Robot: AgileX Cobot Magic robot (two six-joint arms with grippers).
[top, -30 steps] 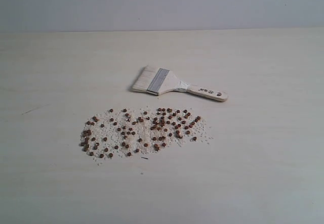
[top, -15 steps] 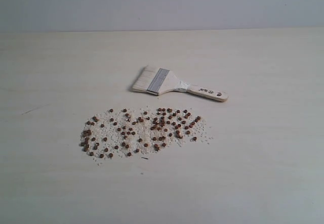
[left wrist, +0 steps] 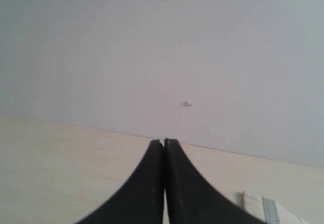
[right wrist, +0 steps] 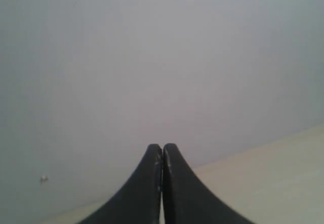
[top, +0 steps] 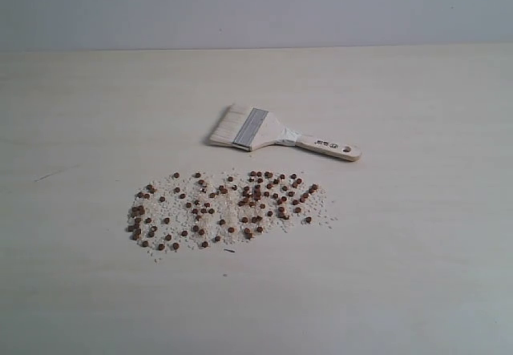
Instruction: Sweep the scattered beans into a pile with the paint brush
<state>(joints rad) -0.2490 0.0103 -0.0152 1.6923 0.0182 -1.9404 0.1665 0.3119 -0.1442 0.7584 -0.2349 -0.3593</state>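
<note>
Both my grippers are pinched closed with nothing in them: the left gripper (left wrist: 164,142) and the right gripper (right wrist: 162,147) each have their black fingers pressed tip to tip, aimed at the grey wall (top: 321,6). The paint brush (top: 264,133) lies flat on the table (top: 417,251) just behind the beans (top: 224,209), with the bristles toward the left of the exterior view and the handle toward the right. The beans are a wide loose patch mixed with whitish crumbs (top: 172,203), thicker on the side nearer the brush.

exterior camera angled down at table (top: 417,291); wrist cameras low, facing wall (left wrist: 152,42), sharing speck (right wrist: 44,178)
</note>
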